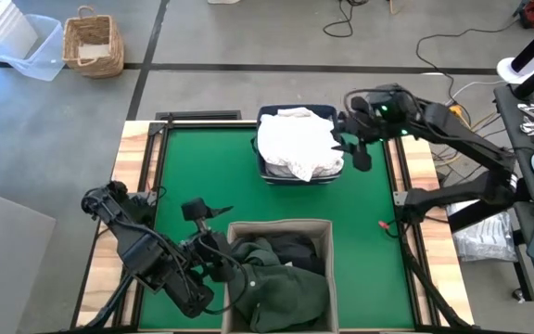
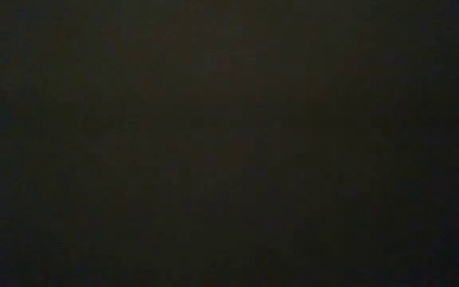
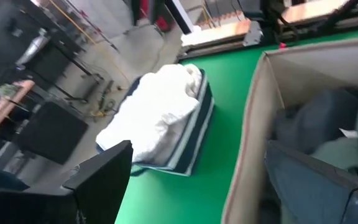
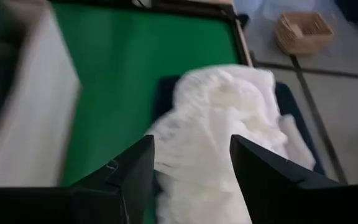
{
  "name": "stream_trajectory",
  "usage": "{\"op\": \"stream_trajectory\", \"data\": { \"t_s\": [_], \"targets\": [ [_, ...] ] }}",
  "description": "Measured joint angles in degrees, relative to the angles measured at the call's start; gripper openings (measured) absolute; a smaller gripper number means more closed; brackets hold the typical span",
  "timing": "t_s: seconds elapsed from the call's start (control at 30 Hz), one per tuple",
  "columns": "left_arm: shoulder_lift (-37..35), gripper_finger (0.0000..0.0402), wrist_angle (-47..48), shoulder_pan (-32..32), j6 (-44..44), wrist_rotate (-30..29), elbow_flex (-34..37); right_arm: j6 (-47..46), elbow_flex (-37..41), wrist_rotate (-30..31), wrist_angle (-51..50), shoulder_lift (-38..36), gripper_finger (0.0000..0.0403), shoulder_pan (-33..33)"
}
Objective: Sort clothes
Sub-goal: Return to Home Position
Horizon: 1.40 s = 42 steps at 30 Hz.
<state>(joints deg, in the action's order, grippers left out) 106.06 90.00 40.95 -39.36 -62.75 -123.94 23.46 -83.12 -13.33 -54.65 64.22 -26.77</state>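
High view: table (image 1: 137, 139) w/ green mat (image 1: 193, 158). Navy bin (image 1: 264, 172) stands by the back edge, right of centre. White clothes (image 1: 295, 144) are heaped in it, above the rim. Beige bin (image 1: 281, 226) stands at mid front edge, w/ dark clothes (image 1: 281, 278) (green, charcoal) filling it. No garment seen loose on the mat. Right gripper (image 1: 350, 148) hangs at the navy bin's right side, just beside the white heap. Left gripper (image 1: 216, 237) is well raised, just left of centre toward the front, at the beige bin's left wall. Low view: black throughout, nothing to report. Left wrist view: fingers (image 3: 104, 180) set wide w/ nothing between them. One is over the mat, the other over the beige bin's contents, and the navy bin w/ its white load shows beyond. Right wrist view: fingers (image 4: 129, 174) apart at approx. medium spread and empty, w/ white fabric directly beyond them. Contact w/ it cannot be told. Assessment: sorting appears complete, whites in navy and darks in beige. Step in hand is judged to be reaching for the clothes in the bins. Next move req.: right arm stays at the navy bin, its fingers reaching to the white heap. Left arm moves in over the beige bin's clothes. Neither gripper has anything to release.
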Motion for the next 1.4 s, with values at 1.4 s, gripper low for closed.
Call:
{"op": "stream_trajectory", "data": {
  "t_s": [1.4],
  "targets": [
    [-7.8,0.0343,-64.4,-3.2,61.3,11.5,25.3,-8.5,14.1,9.5,37.6,-5.5,0.015,30.3]
  ]
}}
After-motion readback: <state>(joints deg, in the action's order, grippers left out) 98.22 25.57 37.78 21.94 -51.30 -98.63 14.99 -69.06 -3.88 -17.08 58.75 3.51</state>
